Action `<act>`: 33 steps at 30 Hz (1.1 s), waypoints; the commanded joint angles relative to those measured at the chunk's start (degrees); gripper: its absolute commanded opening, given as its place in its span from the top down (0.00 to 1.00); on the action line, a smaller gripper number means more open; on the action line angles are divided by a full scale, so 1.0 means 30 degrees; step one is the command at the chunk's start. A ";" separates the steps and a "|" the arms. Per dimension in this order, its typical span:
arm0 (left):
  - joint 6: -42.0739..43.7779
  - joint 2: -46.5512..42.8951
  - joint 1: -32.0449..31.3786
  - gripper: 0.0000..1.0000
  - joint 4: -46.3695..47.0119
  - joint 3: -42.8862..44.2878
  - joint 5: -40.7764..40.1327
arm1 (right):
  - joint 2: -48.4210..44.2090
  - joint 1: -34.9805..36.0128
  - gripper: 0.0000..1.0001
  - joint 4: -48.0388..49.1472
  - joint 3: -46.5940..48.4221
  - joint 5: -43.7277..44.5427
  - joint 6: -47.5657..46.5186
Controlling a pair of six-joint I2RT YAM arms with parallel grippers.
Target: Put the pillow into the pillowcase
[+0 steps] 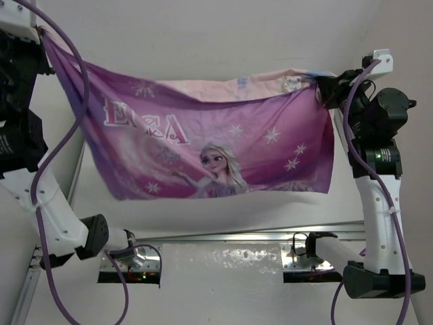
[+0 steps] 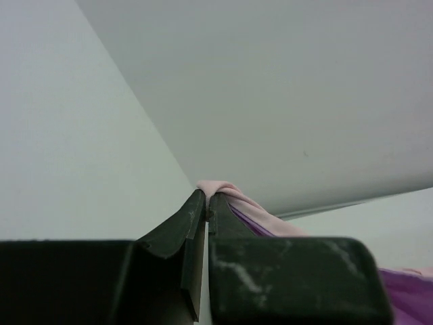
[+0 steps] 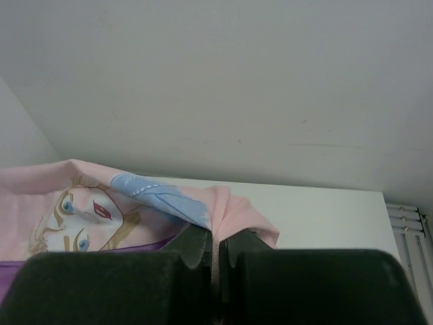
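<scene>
Purple fabric, top view: the pillowcase (image 1: pixel 216 149) hangs stretched above the table (image 1: pixel 223 271), its upper corners held by the raised left gripper (image 1: pixel 42 30) and right gripper (image 1: pixel 325 88). Lettering left of the princess on the pillowcase reads "ELSA". Left wrist view: fingers (image 2: pixel 186 223) clenched on a pink pillowcase fold. Right wrist view: fingers (image 3: pixel 193 244) pinched on the pink pillowcase edge beside a printed face.

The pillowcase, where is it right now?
In the top view the pillowcase hangs spread in mid-air: the left tool pinches its upper left corner, the right tool its upper right corner.
</scene>
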 commanded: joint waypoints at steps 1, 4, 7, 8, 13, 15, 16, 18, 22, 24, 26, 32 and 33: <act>0.1074 -0.0606 0.0188 1.00 0.0575 -0.1223 -0.1911 | -0.0490 -0.0139 1.00 0.1726 0.0529 0.0757 0.0302; 0.1483 -0.1017 0.0217 1.00 0.0371 -0.1694 -0.3023 | -0.1368 -0.0110 1.00 0.1435 0.0176 0.0550 0.0567; 0.1864 -0.1281 0.0188 1.00 0.0049 -0.1841 -0.4224 | -0.2451 -0.0139 1.00 0.0586 -0.0116 0.0871 0.0742; 0.1953 -0.1311 0.0217 1.00 -0.0010 -0.2073 -0.4604 | -0.2686 -0.0110 1.00 0.0264 -0.0233 0.0960 0.0801; 0.2247 -0.1340 0.0217 1.00 0.0427 -0.3974 -0.6043 | -0.3158 -0.0110 1.00 -0.1554 -0.1198 0.0814 0.1797; 0.2159 -0.1078 0.0188 1.00 0.0924 -0.4563 -0.5956 | -0.2809 -0.0139 1.00 -0.1702 -0.1551 0.1133 0.1915; 0.2130 -0.0961 0.0188 1.00 0.1159 -0.4885 -0.5898 | -0.2545 -0.0110 1.00 -0.1702 -0.1611 0.1368 0.1973; 0.1897 -0.0493 0.0217 1.00 0.2270 -0.6173 -0.5693 | -0.1814 -0.0139 1.00 -0.1411 -0.1495 0.1779 0.2206; 0.1019 0.2512 0.0188 1.00 0.4117 -0.6768 -0.5137 | 0.3247 -0.0110 1.00 -0.1262 0.1887 0.2308 0.2559; 0.0141 0.4480 0.0159 1.00 0.4325 -0.4699 -0.4902 | 0.6954 -0.0139 1.00 -0.1438 0.3915 0.2337 0.3114; -0.0968 0.8109 0.0101 1.00 0.4267 -0.2818 -0.4754 | 0.9690 -0.0139 1.00 -0.1613 0.7457 0.2716 0.3845; -0.2263 1.5527 -0.1655 1.00 0.7542 -0.0142 -0.7824 | 2.2086 -0.0081 0.50 -0.4720 2.0876 0.6230 0.4115; -0.2439 1.6202 -0.1861 0.96 0.7983 0.0177 -0.8440 | 2.2677 -0.0051 0.40 -0.4662 2.1410 0.6698 0.3968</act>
